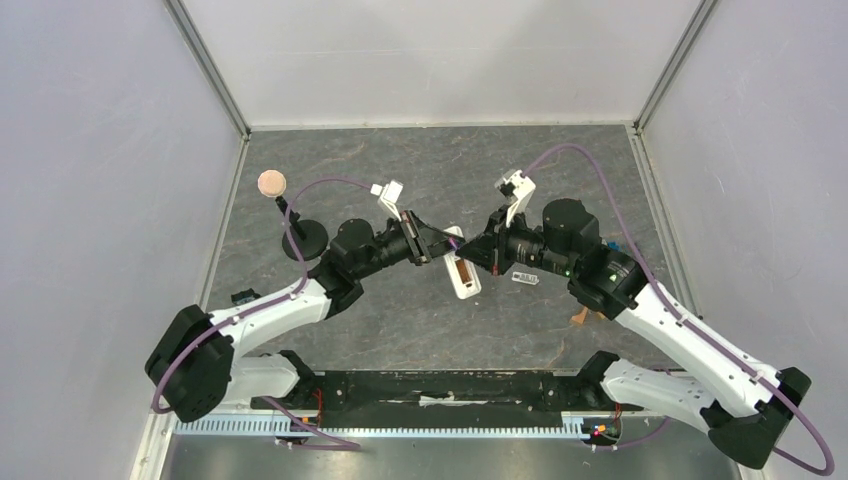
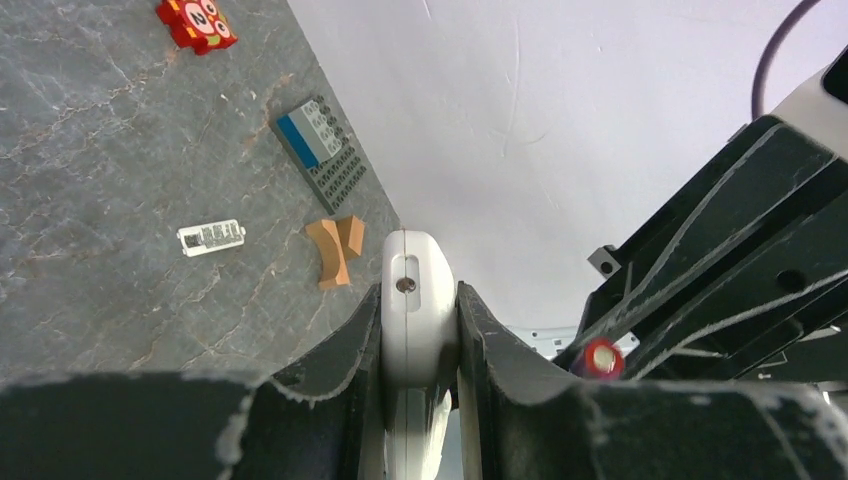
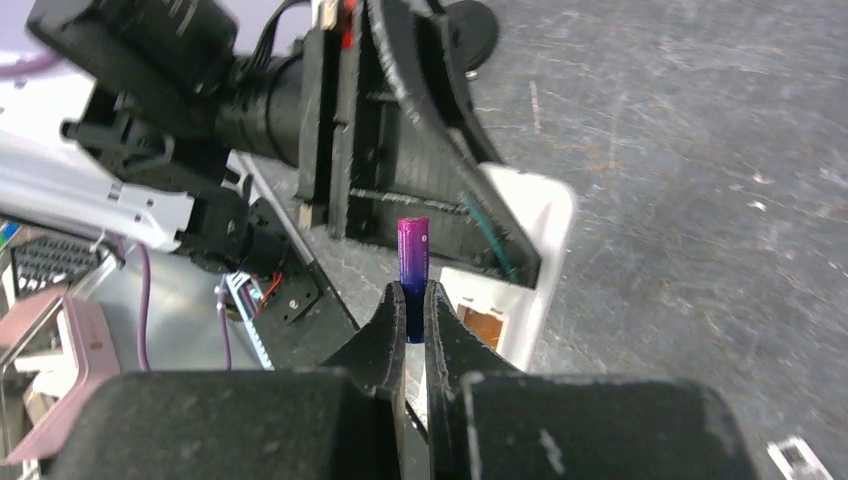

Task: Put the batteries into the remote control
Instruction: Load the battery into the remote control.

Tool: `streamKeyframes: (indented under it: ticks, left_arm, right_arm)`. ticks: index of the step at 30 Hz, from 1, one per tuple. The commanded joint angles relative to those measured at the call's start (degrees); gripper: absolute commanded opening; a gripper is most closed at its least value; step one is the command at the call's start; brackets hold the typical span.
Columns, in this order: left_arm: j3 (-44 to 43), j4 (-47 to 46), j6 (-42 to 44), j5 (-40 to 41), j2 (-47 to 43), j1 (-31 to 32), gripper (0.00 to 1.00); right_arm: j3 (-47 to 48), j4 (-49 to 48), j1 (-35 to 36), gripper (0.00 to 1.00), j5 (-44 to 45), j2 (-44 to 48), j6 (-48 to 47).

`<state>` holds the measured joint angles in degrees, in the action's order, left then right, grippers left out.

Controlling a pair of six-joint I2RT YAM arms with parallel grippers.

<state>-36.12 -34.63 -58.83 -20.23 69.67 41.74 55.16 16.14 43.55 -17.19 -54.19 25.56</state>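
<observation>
My left gripper [image 1: 437, 243] is shut on the white remote control [image 1: 463, 273], held above the table middle. In the left wrist view its rounded end [image 2: 416, 300] is clamped edge-on between my fingers. My right gripper [image 1: 478, 247] is shut on a small purple-blue battery [image 3: 412, 262], which sticks out past its fingertips toward the remote. The remote's white body [image 3: 530, 240] and an orange-brown patch of its open bay show just behind the battery. The battery's red-ringed end [image 2: 602, 358] shows in the left wrist view, right beside the remote. Only one battery is visible.
On the table to the right lie a small clear ridged piece [image 1: 524, 277], tan wooden pieces [image 2: 335, 248], a blue-and-grey ridged block [image 2: 322, 152] and a red numbered block [image 2: 197, 22]. A black stand with a round pink disc [image 1: 272, 183] stands at the left. White walls enclose the table.
</observation>
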Motion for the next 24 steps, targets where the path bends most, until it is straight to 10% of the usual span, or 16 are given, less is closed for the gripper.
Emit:
streamKeyframes:
  ticks: [1, 24]
  left_arm:
    - [-0.1, -7.2, -3.4, 5.7, 0.4, 1.3, 0.02]
    - [1.7, -20.0, -7.2, 6.4, 9.2, 1.5, 0.02]
  right_arm:
    - [7.5, 11.6, 0.1, 0.03, 9.2, -1.5, 3.7]
    - [11.6, 26.4, 0.7, 0.07, 10.7, -7.8, -0.2]
